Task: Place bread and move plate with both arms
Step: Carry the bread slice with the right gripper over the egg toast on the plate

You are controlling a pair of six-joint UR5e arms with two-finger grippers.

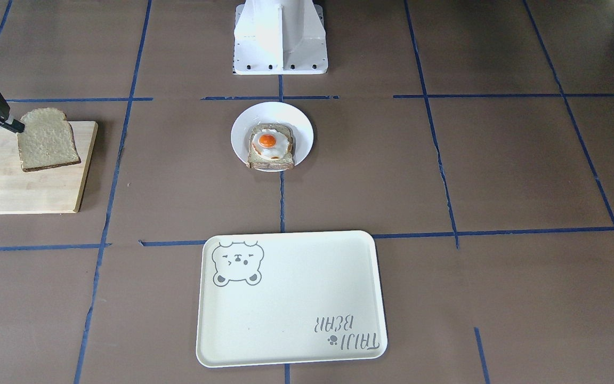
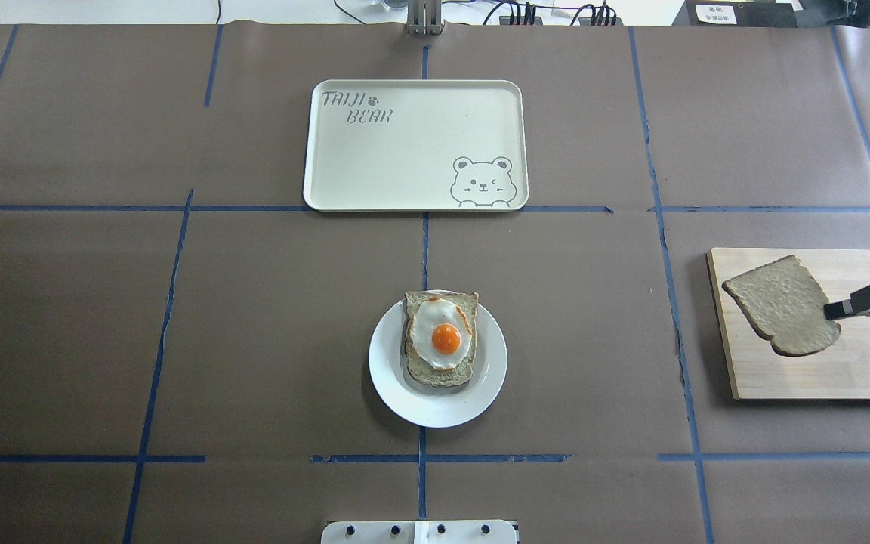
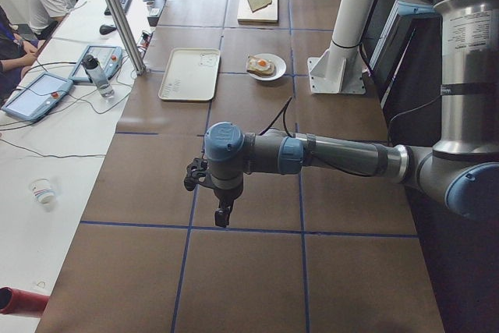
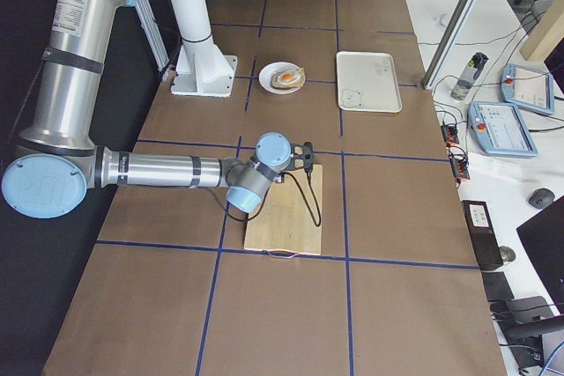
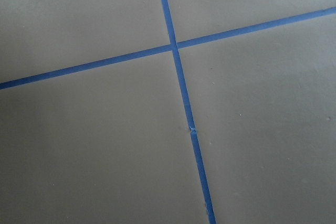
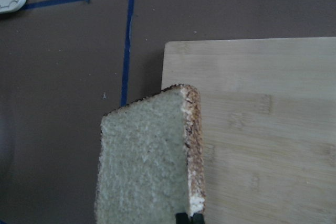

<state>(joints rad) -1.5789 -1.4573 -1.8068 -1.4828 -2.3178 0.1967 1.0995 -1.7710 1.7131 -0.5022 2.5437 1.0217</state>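
The plain bread slice (image 1: pixel 48 141) hangs tilted just above a wooden cutting board (image 1: pixel 19 186), pinched at one edge by my right gripper (image 1: pixel 19 128), which is shut on it. From overhead the bread (image 2: pixel 782 306) and right gripper (image 2: pixel 831 310) are at the far right. The right wrist view shows the slice (image 6: pixel 142 166) close up. The white plate (image 2: pixel 397 378) sits mid-table and carries a slice topped with a fried egg (image 2: pixel 441 336). My left gripper (image 3: pixel 224 212) hovers over bare table far from the plate. I cannot tell if it is open or shut.
A cream rectangular tray (image 2: pixel 405 151) with a bear drawing lies beyond the plate, on the operators' side. The white pedestal (image 1: pixel 280 37) stands behind the plate. Blue tape lines cross the brown table. Operators sit at a desk beside the table.
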